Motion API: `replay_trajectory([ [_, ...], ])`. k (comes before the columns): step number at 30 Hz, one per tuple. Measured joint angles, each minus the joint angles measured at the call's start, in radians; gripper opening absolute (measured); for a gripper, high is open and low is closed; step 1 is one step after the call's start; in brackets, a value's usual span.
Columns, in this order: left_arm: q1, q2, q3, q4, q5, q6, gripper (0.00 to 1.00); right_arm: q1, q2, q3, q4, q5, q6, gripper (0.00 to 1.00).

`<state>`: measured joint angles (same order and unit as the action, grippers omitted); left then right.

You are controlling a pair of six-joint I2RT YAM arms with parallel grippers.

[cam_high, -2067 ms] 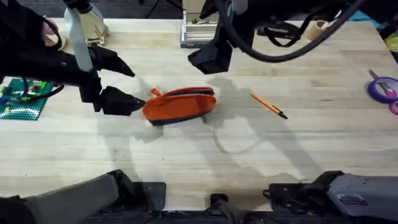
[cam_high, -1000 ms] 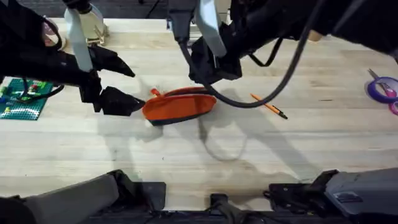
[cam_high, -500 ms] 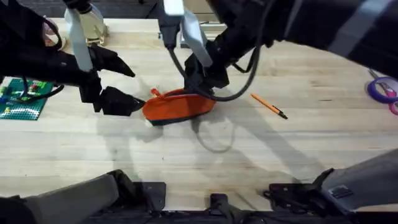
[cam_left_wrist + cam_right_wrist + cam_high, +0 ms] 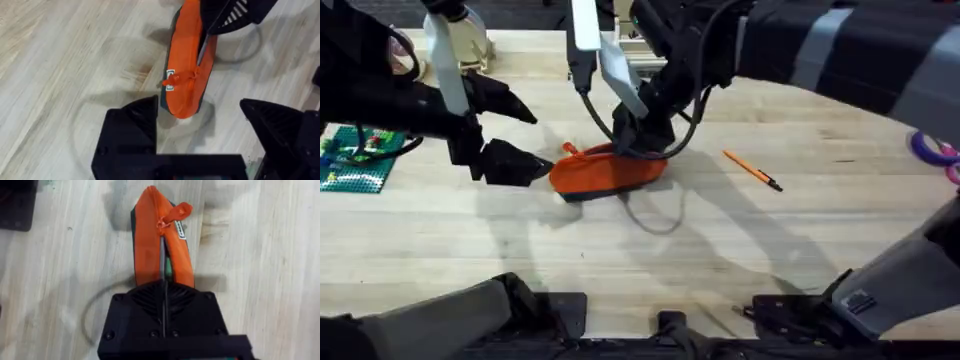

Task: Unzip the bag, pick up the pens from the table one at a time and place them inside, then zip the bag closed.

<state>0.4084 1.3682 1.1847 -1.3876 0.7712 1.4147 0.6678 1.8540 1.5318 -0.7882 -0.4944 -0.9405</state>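
Note:
The orange bag (image 4: pixel 600 172) lies left of centre on the table (image 4: pixel 720 260), its zipper pull (image 4: pixel 172 215) at the end toward my left gripper. A dark gap runs along the zipper. My left gripper (image 4: pixel 540 140) is open, and its nearer fingertip (image 4: pixel 150 107) sits beside that end of the bag (image 4: pixel 187 75). My right gripper (image 4: pixel 163 282) is shut, its tips down on the bag's (image 4: pixel 160 245) middle, also seen from above (image 4: pixel 638 138). I cannot tell if fabric is pinched. The orange pen (image 4: pixel 752 170) lies to the right, apart from the bag.
A green baseplate (image 4: pixel 355 160) lies at the left edge and a purple tape roll (image 4: pixel 935 140) at the right edge. A white rack (image 4: pixel 640 55) stands at the back. The shadow of a loop of cable (image 4: pixel 655 215) lies in front of the bag.
My right arm has swung left and down from above the table until its shut gripper reached the bag's middle. The left gripper, bag and pen have not moved.

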Motion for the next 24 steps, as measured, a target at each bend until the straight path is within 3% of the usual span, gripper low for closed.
replay_trajectory([
  [24, 0.0, 0.0, 0.0, 0.0, 0.0, 0.0, 0.994, 0.019, 0.135, 0.009, 0.062, -0.002, 0.001, 0.034],
])
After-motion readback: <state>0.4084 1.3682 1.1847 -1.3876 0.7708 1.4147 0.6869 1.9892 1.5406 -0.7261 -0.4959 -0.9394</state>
